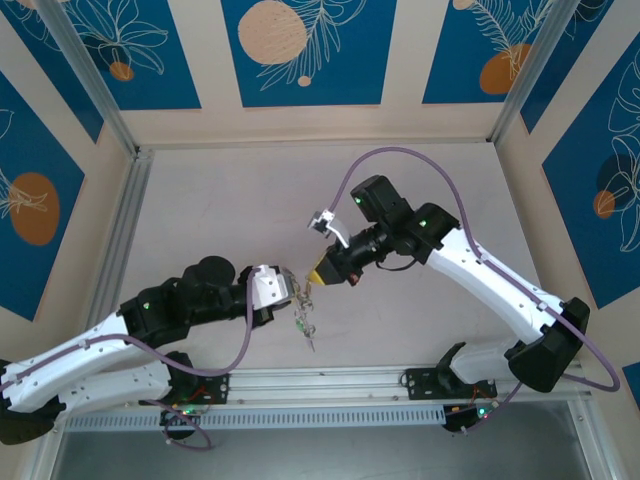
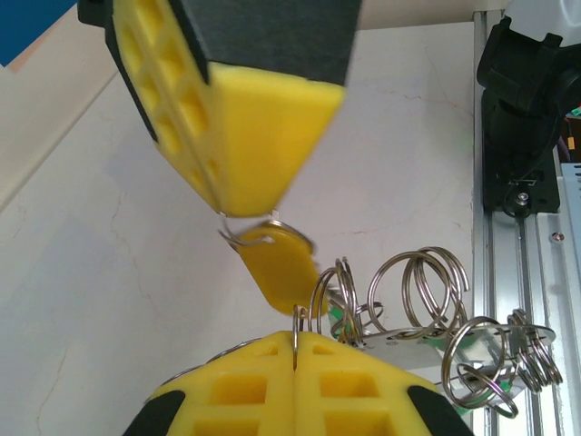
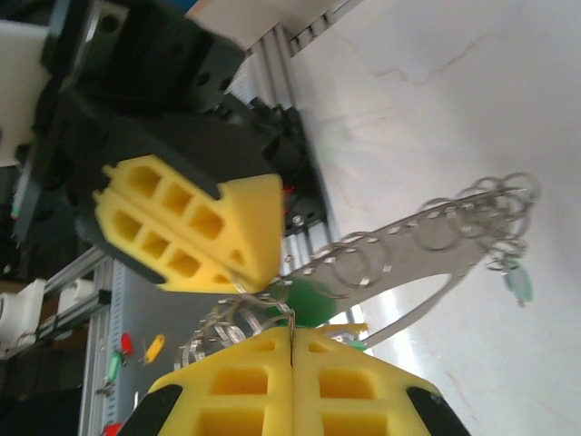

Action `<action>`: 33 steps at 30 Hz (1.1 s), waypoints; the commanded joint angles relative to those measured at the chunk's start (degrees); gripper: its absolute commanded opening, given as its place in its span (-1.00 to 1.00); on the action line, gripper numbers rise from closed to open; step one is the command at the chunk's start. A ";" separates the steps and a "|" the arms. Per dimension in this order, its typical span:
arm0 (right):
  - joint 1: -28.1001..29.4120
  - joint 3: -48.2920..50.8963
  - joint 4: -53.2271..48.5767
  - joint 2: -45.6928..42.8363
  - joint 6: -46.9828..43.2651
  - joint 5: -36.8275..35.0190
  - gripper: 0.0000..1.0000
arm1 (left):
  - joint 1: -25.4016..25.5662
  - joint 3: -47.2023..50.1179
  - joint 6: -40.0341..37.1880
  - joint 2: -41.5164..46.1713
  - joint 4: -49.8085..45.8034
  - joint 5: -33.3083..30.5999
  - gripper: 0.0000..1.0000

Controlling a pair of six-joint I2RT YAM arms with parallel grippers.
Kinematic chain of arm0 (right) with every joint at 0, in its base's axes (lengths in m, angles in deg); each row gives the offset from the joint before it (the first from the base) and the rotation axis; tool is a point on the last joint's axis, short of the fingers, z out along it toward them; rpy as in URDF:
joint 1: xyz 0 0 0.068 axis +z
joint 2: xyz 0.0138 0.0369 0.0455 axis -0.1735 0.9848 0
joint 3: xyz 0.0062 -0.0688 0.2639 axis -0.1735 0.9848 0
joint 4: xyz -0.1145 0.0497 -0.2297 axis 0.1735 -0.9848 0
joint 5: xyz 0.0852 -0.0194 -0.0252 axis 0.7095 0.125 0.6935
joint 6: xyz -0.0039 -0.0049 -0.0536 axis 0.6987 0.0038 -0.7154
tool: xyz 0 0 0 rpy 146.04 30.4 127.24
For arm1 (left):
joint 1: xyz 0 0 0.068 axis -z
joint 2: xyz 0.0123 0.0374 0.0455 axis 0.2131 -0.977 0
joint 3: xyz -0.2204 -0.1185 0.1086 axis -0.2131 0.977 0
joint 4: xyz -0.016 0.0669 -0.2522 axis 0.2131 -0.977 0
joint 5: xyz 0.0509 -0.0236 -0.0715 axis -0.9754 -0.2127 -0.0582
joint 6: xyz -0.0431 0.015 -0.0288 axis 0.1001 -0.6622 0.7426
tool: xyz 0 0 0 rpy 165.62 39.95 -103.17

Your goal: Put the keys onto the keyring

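Note:
The keyring (image 3: 427, 238) is a grey metal loop strung with several split rings (image 2: 419, 289), and it hangs between both grippers above the table (image 1: 303, 318). My left gripper (image 2: 296, 334) (image 1: 291, 290) is shut on one thin ring of it. My right gripper (image 3: 290, 331) (image 1: 314, 279) meets it tip to tip, shut on a small wire ring that carries a yellow-headed key (image 2: 277, 265). A green key head (image 3: 313, 304) sits behind the right gripper's tips. A pale key (image 3: 519, 287) dangles at the loop's far end.
An aluminium rail (image 1: 330, 385) runs along the near edge, just behind the hanging bundle. The right arm's purple cable (image 1: 400, 155) arcs over the table's middle. Frame posts (image 1: 95, 85) stand at the back corners, and bare tabletop (image 1: 240, 200) lies beyond the grippers.

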 commanded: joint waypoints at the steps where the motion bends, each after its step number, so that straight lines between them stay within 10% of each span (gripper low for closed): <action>1: 1.51 -0.26 -1.35 0.22 -1.76 3.79 -1.00 | 0.67 -1.07 -0.54 0.33 2.58 -1.18 -1.00; 33: 3.10 -1.64 0.84 3.86 -0.24 1.90 -1.00 | 0.68 -0.54 -1.01 -0.22 3.35 1.10 -1.00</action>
